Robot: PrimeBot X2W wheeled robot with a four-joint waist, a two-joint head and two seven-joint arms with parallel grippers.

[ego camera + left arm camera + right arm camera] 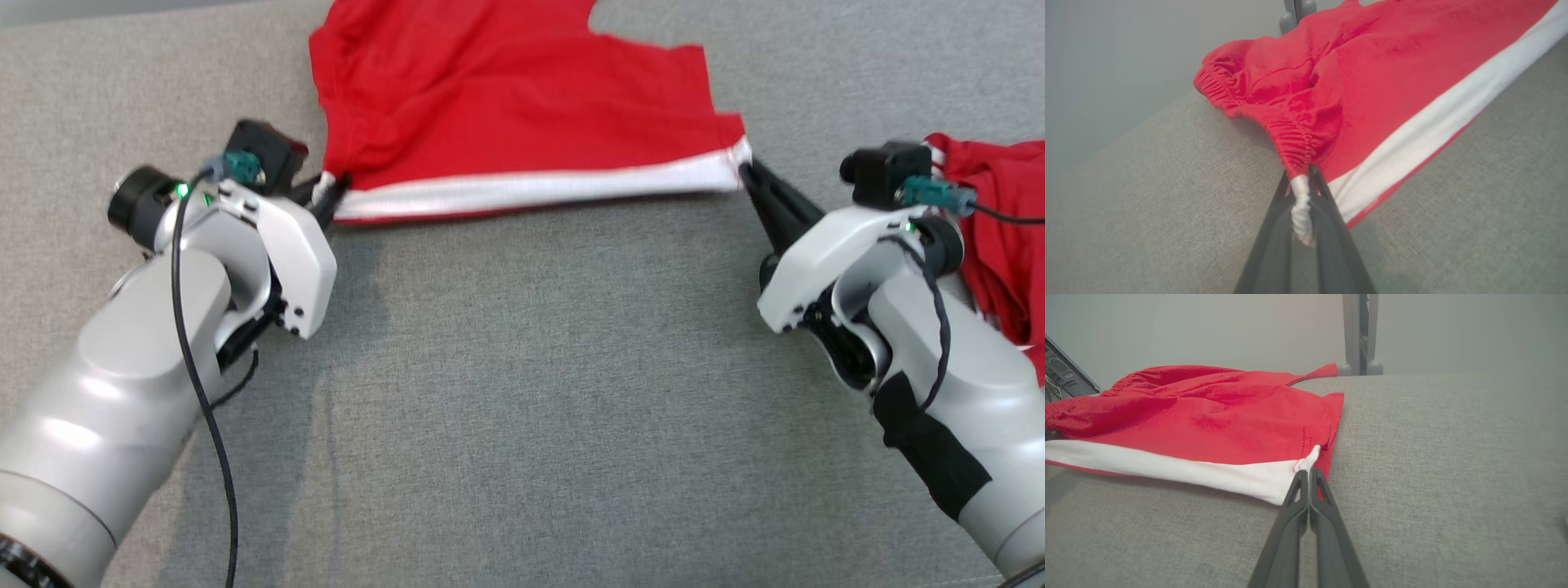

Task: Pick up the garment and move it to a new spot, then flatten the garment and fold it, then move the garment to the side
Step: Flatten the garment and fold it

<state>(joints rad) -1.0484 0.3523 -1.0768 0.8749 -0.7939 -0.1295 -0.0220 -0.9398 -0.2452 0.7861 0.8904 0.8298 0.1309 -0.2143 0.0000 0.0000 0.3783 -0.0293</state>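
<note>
Head view: red garment [506, 106] lies spread across the far part of the grey surface [522, 392]. Its white band [539, 189] forms the near edge, drawn fairly straight between the two arms. Left pincer [331, 189] is closed on the bunched white corner at the gathered waistband [1294, 143] end; the left wrist view confirms cloth pinched between the fingers. Right pincer [1308, 473] is closed tight on the opposite corner of the white band, at the stitched hem. Another red cloth [1004, 229] lies heaped at the right edge, behind the right arm.

Assessment: garment is light, soft and limp. It will likely sag and crease wherever unsupported, and the thin fabric may slip from a narrow grip. The two corners of the band are judged the sound holds, with the edge held taut between both arms.
</note>
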